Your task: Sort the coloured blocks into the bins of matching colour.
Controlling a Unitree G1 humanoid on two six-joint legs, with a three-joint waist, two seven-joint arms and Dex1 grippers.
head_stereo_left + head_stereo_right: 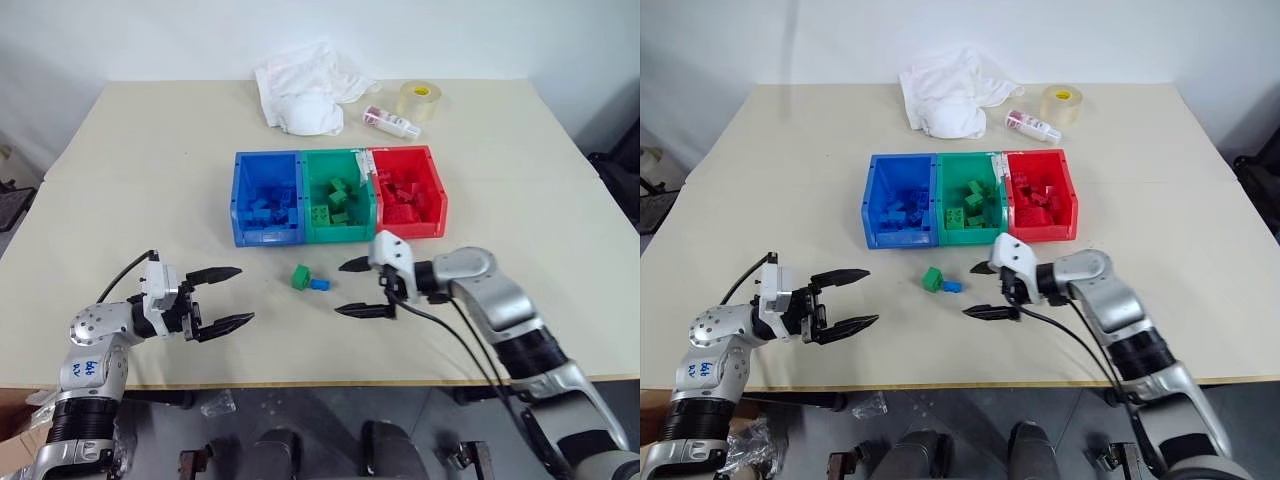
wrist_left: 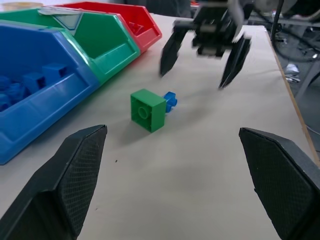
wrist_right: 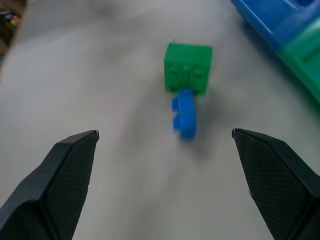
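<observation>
A green block (image 1: 300, 277) and a small blue block (image 1: 320, 284) lie touching on the table in front of the bins. The blue bin (image 1: 267, 198), green bin (image 1: 338, 195) and red bin (image 1: 406, 190) stand joined in a row, each holding several blocks of its own colour. My right gripper (image 1: 353, 288) is open just right of the two loose blocks, pointing at them, with nothing between its fingers. My left gripper (image 1: 228, 296) is open and empty to their left, nearer the front edge. The same two loose blocks appear as the green block (image 3: 188, 67) and blue block (image 3: 184, 113) in the right wrist view.
At the back of the table lie a crumpled white cloth (image 1: 306, 85), a small bottle (image 1: 391, 122) and a clear tape roll (image 1: 420, 100). The table's front edge (image 1: 330, 382) runs just below both grippers.
</observation>
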